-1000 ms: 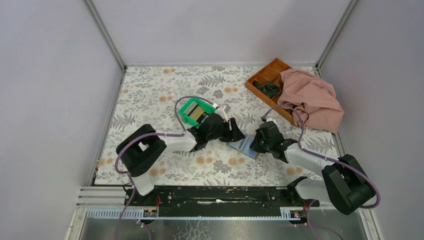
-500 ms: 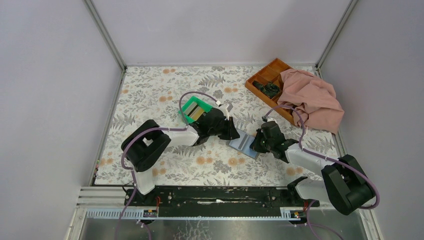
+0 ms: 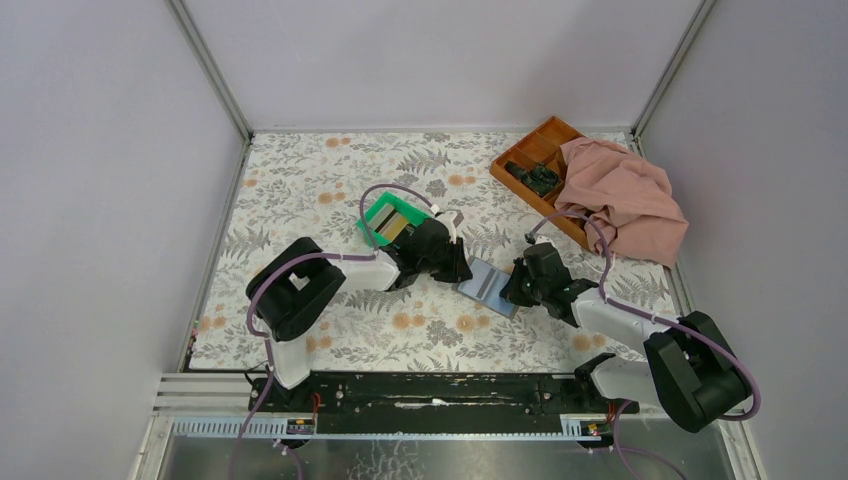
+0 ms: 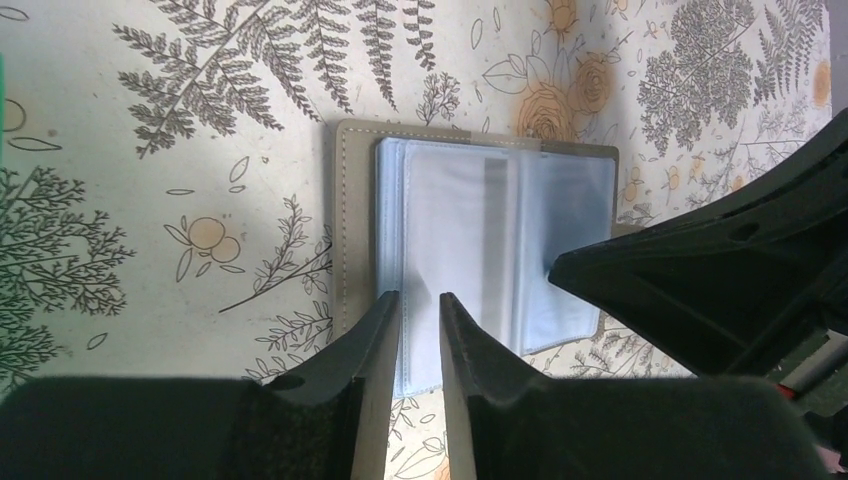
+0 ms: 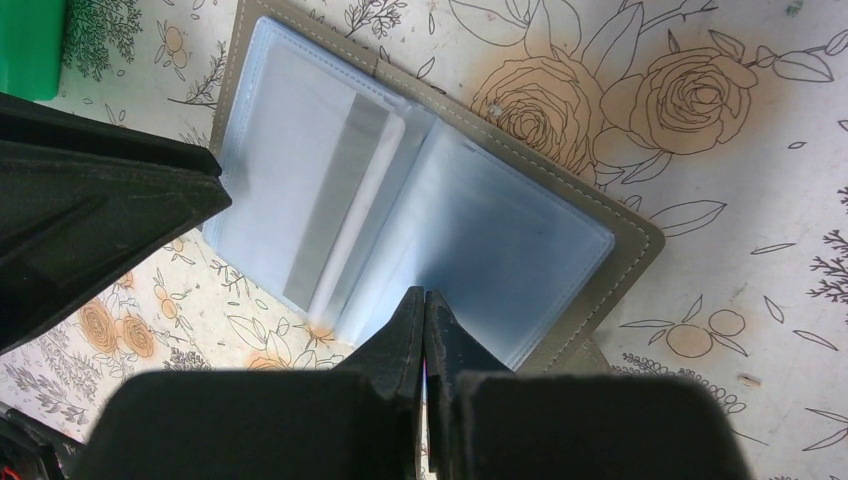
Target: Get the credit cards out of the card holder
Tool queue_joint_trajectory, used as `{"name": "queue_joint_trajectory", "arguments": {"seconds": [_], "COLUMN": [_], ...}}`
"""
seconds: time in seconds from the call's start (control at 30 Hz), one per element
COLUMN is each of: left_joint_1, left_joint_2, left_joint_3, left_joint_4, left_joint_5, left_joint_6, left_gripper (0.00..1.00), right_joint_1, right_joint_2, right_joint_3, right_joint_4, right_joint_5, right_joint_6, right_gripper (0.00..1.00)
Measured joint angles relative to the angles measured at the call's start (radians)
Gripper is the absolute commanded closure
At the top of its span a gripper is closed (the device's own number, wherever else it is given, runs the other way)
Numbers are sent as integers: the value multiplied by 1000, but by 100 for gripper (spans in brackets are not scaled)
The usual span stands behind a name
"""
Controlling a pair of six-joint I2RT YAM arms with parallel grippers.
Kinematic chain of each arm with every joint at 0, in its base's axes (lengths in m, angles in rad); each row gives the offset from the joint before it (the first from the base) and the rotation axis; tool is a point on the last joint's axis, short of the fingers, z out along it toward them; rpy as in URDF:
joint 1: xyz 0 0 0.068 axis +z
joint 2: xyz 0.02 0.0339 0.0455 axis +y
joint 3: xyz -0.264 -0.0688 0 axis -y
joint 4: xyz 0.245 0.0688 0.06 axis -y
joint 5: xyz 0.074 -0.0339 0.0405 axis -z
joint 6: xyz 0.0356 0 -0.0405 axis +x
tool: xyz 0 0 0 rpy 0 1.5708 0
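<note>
Narrowing its fingers to a slim gap, the left hand (image 4: 417, 300) sits at the near edge of the card holder (image 4: 480, 240), which lies spread open on the flowered tabletop (image 3: 300, 190) between the two arms. A second ago the same hand reached further over the holder with its fingers wider apart; it has since pulled back a little toward the green bin (image 3: 390, 222). Nothing is pinched in that gap. The right hand (image 5: 425, 295) has not moved: fingers pressed together, tip planted on the holder's right-hand page, apparently pinning it flat. A white credit card (image 5: 345, 195) with a grey stripe sits in the left-hand sleeve, beside the fold. The narrowing and the small retreat read as a try at drawing a card out by its edge, but with a card in its pocket the task looks unfinished. Tan cards (image 3: 396, 229) show inside the bin.
</note>
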Motion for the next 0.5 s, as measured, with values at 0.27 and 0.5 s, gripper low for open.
{"name": "queue_joint_trajectory", "arguments": {"seconds": [0.27, 0.5], "left_joint_1": [0, -5], "left_joint_2": [0, 18], "left_joint_3": [18, 24], "left_joint_4": [-37, -37], "left_joint_5": [-31, -30], "left_joint_6": [21, 25], "left_gripper": [71, 71], "right_joint_1": [-1, -1], "right_joint_2": [0, 0], "right_joint_3": [0, 0], "right_joint_4": [0, 0], "right_joint_5": [0, 0], "right_joint_6": [0, 0], "right_gripper": [100, 100]}}
